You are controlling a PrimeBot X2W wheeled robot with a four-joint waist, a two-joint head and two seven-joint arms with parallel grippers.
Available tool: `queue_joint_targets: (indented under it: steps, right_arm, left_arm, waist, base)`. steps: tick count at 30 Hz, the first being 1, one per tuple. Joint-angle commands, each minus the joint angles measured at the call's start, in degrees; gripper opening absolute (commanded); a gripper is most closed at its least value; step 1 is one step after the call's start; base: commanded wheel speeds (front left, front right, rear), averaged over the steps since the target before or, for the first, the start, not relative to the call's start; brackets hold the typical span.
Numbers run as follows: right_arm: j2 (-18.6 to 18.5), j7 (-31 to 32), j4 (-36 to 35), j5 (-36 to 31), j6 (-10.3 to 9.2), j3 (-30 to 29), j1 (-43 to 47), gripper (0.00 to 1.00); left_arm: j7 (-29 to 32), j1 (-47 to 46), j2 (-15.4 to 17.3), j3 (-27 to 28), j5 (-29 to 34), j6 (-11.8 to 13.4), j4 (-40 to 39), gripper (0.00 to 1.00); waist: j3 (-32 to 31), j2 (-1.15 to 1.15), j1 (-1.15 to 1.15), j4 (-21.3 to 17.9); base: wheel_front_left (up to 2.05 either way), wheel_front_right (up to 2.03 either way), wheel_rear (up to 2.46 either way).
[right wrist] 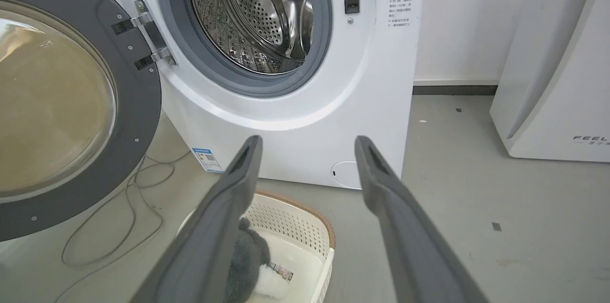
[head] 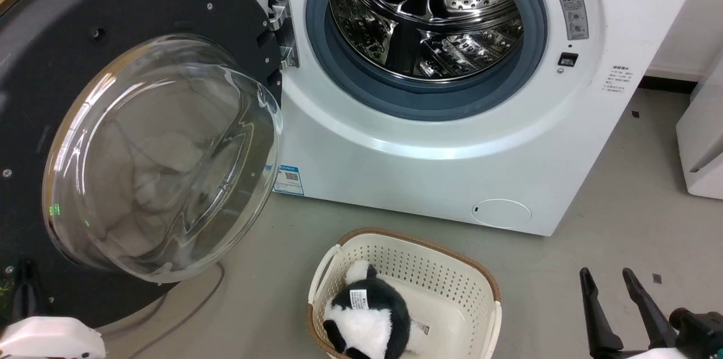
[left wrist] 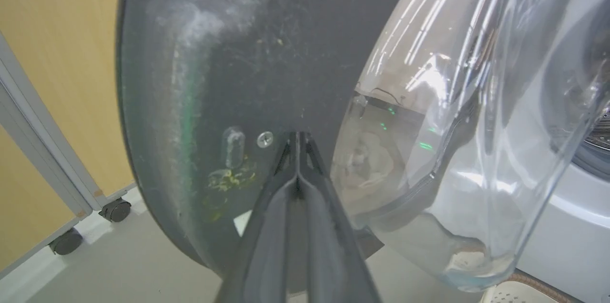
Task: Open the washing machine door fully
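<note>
While the washing machine door [head: 141, 139] hangs swung out to the left on its hinge, a cream basket [head: 435, 268] sits on the floor just in front of the washing machine [head: 429, 167], with a panda toy [head: 370, 314] lying in it. A loose cable [right wrist: 119, 207] runs over the floor below the door. A white appliance [right wrist: 557, 79] stands apart on the right, and a yellow partition [left wrist: 57, 79] on casters stands beyond the door's rim.

The door's dark inner face shows, with its clear glass bowl bulging out. The steel drum [head: 423, 14] and grey gasket [head: 429, 93] are exposed.

Left gripper [left wrist: 296, 138]: fingers pressed together, gripping nothing, tips against the door's inner face beside a screw. Right gripper [right wrist: 307, 141]: fingers spread, empty, to the right of the basket.
</note>
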Motion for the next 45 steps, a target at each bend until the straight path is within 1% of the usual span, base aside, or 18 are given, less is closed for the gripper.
queue_joint_targets:
  steps: [1,4,10,12,14,15,16,17,20,25,31,35,37,42,45]
  right_arm:
    - [0.15,-0.24,0.10,0.43,0.05,0.03,0.05,1.00]
    - [0.15,-0.48,0.56,0.78,0.05,-0.14,0.21,1.00]
    - [0.15,-0.61,1.18,0.72,0.05,0.00,-0.13,1.00]
    - [0.15,-0.61,1.43,0.66,0.05,0.23,-0.30,1.00]
    - [0.15,-0.75,1.72,0.75,0.05,0.43,-0.30,1.00]
    - [0.15,-0.84,1.85,0.79,0.05,0.57,-0.29,1.00]
    - [0.15,-0.89,2.01,0.86,0.05,0.72,-0.23,1.00]
    - [0.15,-0.99,2.12,0.97,0.05,0.77,-0.14,1.00]
    - [0.15,-1.28,2.44,1.15,0.05,0.85,0.16,1.00]
    - [0.15,-1.62,2.66,0.95,0.05,0.94,0.36,1.00]
    - [0.15,-1.52,2.42,0.20,0.05,1.19,0.16,1.00]
    - [0.15,-1.02,1.39,-1.21,0.05,1.45,-0.10,1.00]
    - [0.15,-0.66,0.69,-1.90,0.05,1.53,-0.13,1.00]
    - [0.15,0.52,-1.36,-4.11,0.05,2.10,-0.05,1.00]
    - [0.15,1.35,-2.69,-5.45,0.05,2.34,0.31,1.00]
  left_arm:
    - [-0.57,-0.42,-0.71,0.43,0.27,-0.20,0.27,0.00]
    - [-0.68,0.22,-1.80,1.28,0.83,-0.63,0.43,0.00]
    - [-0.71,0.24,-2.61,3.55,3.00,-1.71,-0.04,0.00]
    - [-0.72,0.61,-3.12,3.63,4.12,-2.16,-0.88,0.00]
    - [-0.72,1.54,-3.97,3.84,5.42,-1.99,-2.53,0.00]
    - [-0.72,2.30,-4.53,3.95,6.16,-1.73,-3.83,0.22]
    - [-0.72,3.27,-5.16,3.97,6.87,-1.46,-5.24,0.92]
    - [-0.72,4.33,-5.72,3.82,7.56,-1.22,-6.53,1.00]
    - [-0.72,7.46,-7.38,3.47,9.44,-0.20,-10.99,1.00]
    - [-0.73,12.33,-10.07,0.99,10.59,-0.11,-18.35,1.00]
    - [0.94,16.12,-11.19,-4.01,13.62,0.02,-24.81,1.00]
    - [2.12,16.07,-11.56,-7.82,15.82,-0.41,-25.91,1.00]
    - [2.27,15.45,-11.93,-9.64,16.38,-1.04,-25.73,1.00]
    - [2.36,13.85,-11.94,-12.43,17.38,-2.42,-23.63,1.00]
    - [2.78,12.86,-11.82,-13.58,18.04,-2.79,-22.53,1.00]
  waist:
    - [0.04,0.00,0.00,-0.03]
    - [-0.05,0.00,0.00,0.21]
    - [-0.35,0.00,0.00,0.74]
    - [-0.65,0.00,0.00,0.62]
    - [-1.13,0.00,0.00,0.37]
    - [-1.36,0.00,0.00,0.16]
    - [-1.60,0.00,0.00,-0.06]
    - [-1.77,0.00,0.00,-0.24]
    - [-2.38,0.00,0.00,-0.68]
    - [-3.33,0.00,0.00,-1.32]
    - [-4.31,0.00,0.00,-2.93]
    - [-4.36,0.00,0.00,-4.62]
    - [-4.35,0.00,0.00,-5.63]
    - [-4.29,0.00,0.00,-8.49]
    - [-4.26,0.00,0.00,-10.04]
  base:
    - [0.00,0.00,0.00]
    - [0.00,0.00,0.00]
    - [0.00,0.00,0.00]
    - [0.00,0.00,0.00]
    - [0.00,0.00,0.00]
    - [0.00,0.00,0.00]
    - [0.00,0.00,0.00]
    - [0.00,0.00,0.00]
    - [0.00,0.00,0.00]
    - [0.00,0.00,0.00]
    - [0.00,0.00,0.00]
    - [0.00,0.00,0.00]
    - [0.00,0.00,0.00]
    - [0.00,0.00,0.00]
    - [0.00,0.00,0.00]
